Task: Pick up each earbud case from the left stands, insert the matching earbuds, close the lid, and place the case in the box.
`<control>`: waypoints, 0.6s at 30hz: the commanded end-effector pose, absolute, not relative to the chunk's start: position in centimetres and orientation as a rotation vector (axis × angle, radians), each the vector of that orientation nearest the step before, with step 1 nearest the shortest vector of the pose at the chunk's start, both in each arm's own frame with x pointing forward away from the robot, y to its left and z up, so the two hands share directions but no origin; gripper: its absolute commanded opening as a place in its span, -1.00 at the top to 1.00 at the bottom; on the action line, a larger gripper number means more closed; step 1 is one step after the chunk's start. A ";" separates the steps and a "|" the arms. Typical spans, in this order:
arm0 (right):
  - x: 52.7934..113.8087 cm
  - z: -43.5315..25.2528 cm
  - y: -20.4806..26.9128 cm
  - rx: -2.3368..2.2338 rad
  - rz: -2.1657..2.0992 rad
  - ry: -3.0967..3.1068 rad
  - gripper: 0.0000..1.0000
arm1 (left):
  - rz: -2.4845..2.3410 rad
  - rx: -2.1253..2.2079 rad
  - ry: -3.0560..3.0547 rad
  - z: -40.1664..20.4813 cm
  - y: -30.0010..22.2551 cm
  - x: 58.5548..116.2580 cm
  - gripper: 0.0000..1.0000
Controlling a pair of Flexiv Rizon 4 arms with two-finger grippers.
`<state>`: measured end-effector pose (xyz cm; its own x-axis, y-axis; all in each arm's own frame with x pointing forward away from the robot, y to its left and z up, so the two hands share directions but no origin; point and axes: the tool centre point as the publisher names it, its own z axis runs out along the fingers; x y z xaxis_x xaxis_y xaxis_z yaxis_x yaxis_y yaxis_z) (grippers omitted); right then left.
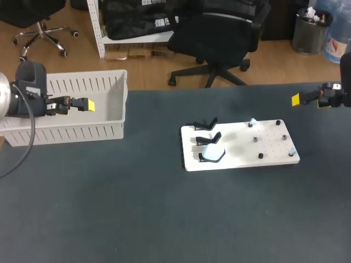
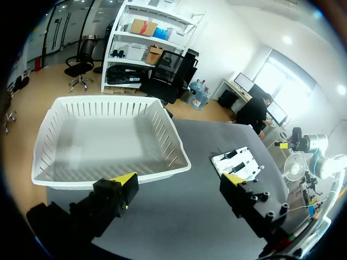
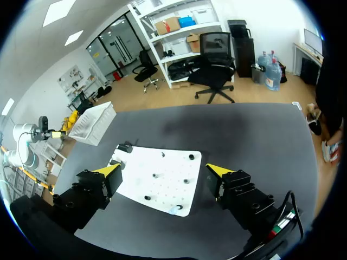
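A white board [image 1: 241,159] lies on the dark table right of the middle. Black stands [image 1: 206,124] line its left edge, and a white earbud case [image 1: 213,154] rests in the nearest one. Small pale earbuds sit on pegs at the board's far side [image 1: 252,122] and near right corner [image 1: 292,150]. My left gripper [image 1: 88,104] [image 2: 180,181] hangs open over the white basket [image 1: 118,109] [image 2: 176,154], holding nothing. My right gripper [image 1: 299,99] [image 3: 164,170] is open and empty at the table's far right, with the board [image 3: 173,162] ahead of it.
The slatted basket takes up the far left corner of the table. Several black pegs [image 1: 278,123] stud the board's right half. Bare dark tabletop lies in front of the board and between board and basket.
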<state>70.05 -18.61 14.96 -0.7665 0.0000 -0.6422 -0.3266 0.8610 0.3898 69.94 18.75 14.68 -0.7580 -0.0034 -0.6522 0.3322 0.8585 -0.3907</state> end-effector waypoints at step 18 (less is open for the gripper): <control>70.1 15.0 -18.7 -0.237 0.649 2.372 -1.00 | -0.635 0.273 2.367 15.0 18.3 69.9 -1.00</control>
